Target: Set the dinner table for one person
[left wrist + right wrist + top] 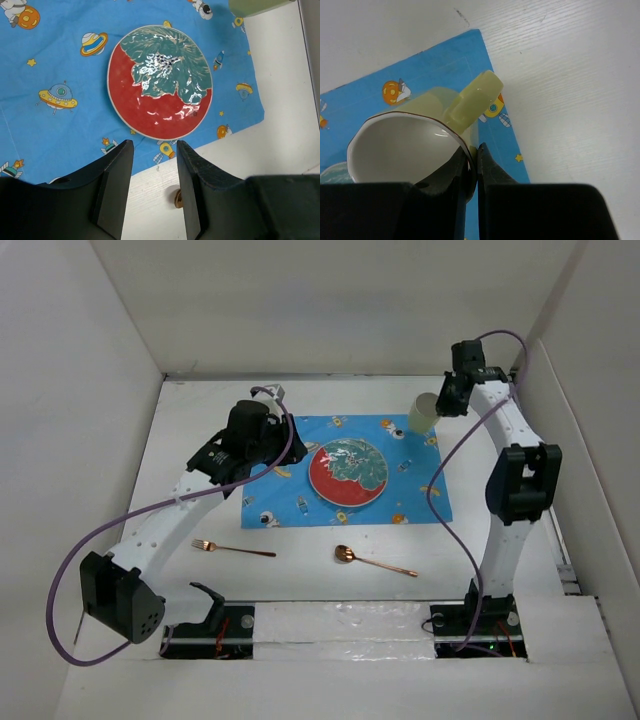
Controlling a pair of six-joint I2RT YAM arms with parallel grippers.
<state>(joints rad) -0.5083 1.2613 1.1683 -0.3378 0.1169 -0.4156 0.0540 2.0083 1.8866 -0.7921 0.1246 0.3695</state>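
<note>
From above, the white table (300, 585) carries a blue placemat (290, 495) with a red and green plate (348, 472) on its middle. A fork (232, 549) and a spoon (372, 560) lie on the bare table nearer the arm bases, well apart. The left tool (288, 452) hangs over the mat's left part. The right tool (445, 400) is at a pale cup (424, 414) by the mat's far right corner.

From the left wrist, the left tool (154, 145) is spread with nothing between its fingers, and the plate (160, 82) lies just beyond them on the placemat (50, 60).

From the right wrist, the right tool (474, 150) pinches the rim of the cup (405, 145) beside its handle, one finger inside and one outside. Mat (435, 70) and table (560, 75) lie beneath. I cannot tell whether the cup rests on the mat.
</note>
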